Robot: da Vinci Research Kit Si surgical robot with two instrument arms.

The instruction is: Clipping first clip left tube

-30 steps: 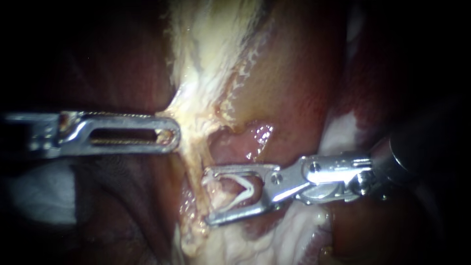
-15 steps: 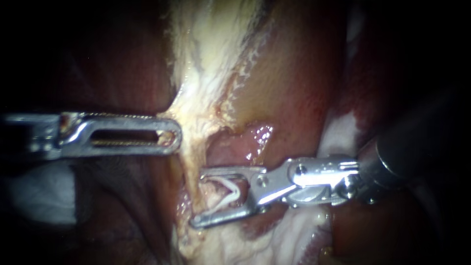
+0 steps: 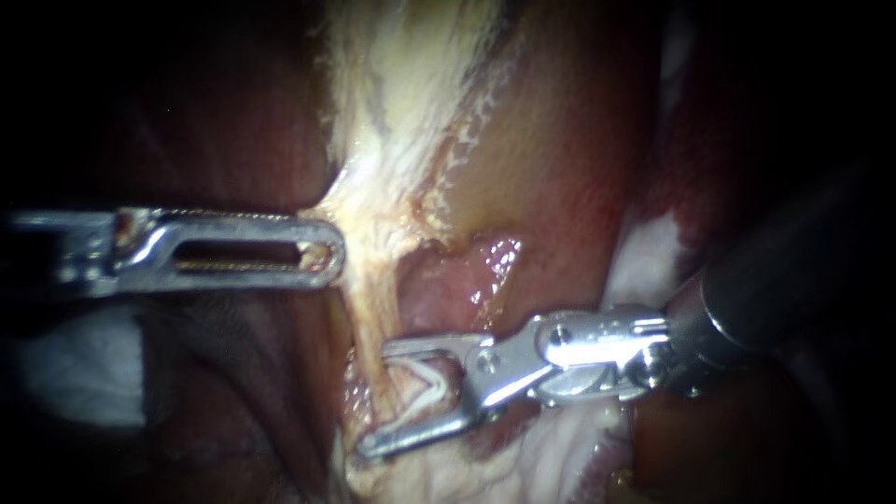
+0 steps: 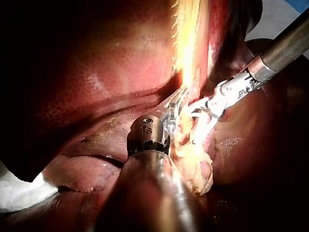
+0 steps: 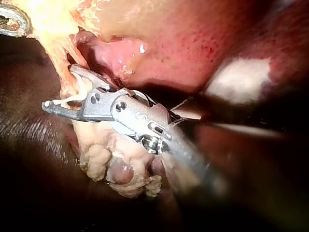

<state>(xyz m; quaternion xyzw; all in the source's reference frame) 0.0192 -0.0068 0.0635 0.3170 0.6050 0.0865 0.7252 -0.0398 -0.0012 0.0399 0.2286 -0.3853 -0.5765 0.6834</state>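
Observation:
A pale yellowish tube (image 3: pixel 369 308) runs down from the fatty tissue under the gallbladder (image 3: pixel 551 168). My right instrument (image 3: pixel 373 399) comes in from the right. Its jaws stand apart with a white V-shaped clip (image 3: pixel 431 378) held between them, and they straddle the tube, one jaw on each side. In the right wrist view the right instrument (image 5: pixel 59 87) carries the clip (image 5: pixel 67 100) across the pale strand (image 5: pixel 63 72). My left instrument (image 3: pixel 327 252), with slotted jaws, is shut on the pale tissue at the tube's left edge and holds it taut.
Dark liver (image 3: pixel 187 112) fills the left and lower surroundings. White gauze (image 3: pixel 75 364) lies at lower left and a pale patch (image 3: pixel 653 252) shows behind the right shaft. A lump of fatty tissue (image 5: pixel 116 164) hangs under the right instrument.
My right instrument has slid left and slightly down, bringing its jaws and the clip further across the tube. The left instrument has stayed where it was.

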